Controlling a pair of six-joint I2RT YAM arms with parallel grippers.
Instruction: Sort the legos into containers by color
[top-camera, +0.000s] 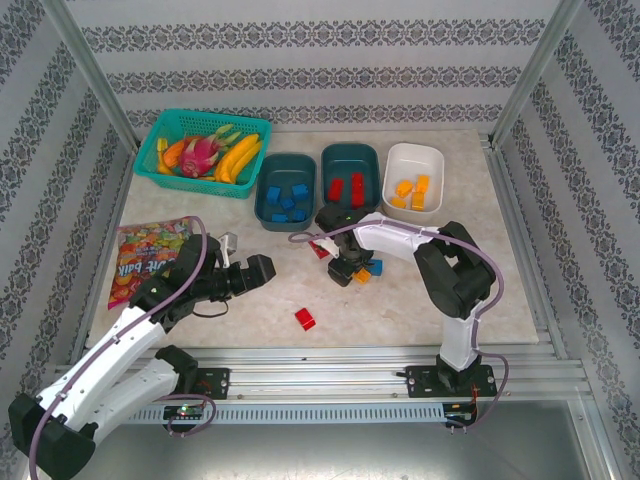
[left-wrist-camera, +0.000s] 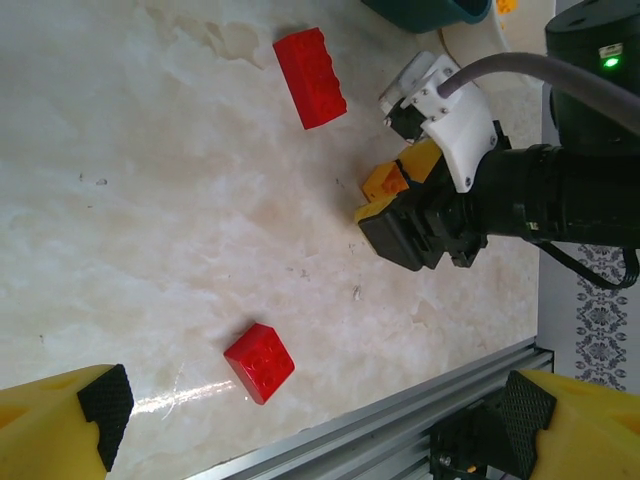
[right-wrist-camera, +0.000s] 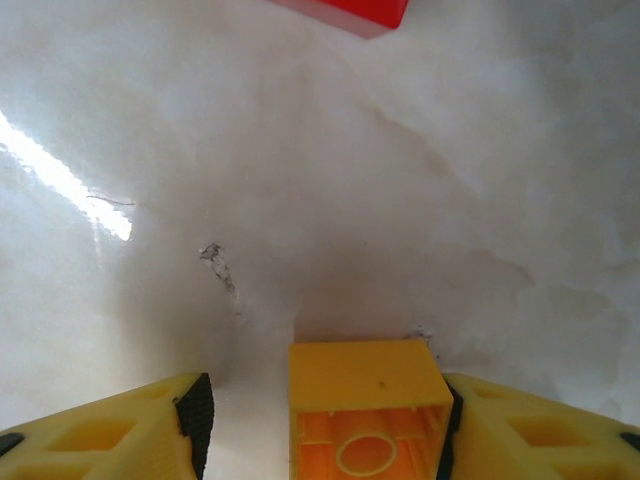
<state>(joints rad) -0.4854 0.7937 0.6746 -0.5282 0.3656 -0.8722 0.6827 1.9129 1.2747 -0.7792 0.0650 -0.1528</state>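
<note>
Jaws of the left gripper stand released and bare in the top view; the right gripper is down at the middle of the bench over an orange brick. The blue-brick tub, red-brick tub and white tub line the far edge. From the left wrist, a red brick lies toward the near edge. From the right wrist, the jaws straddle the orange brick, one pad touching, the other apart: not clenched.

Setting: laboratory-type robot test cell. Evidence: silver aluminium-profile frame post; wall panels of grey-and-white ornament-striped paper; cream marble-pattern bench; slotted aluminium mounting rail carrying white-and-black left arm and right arm.
</note>
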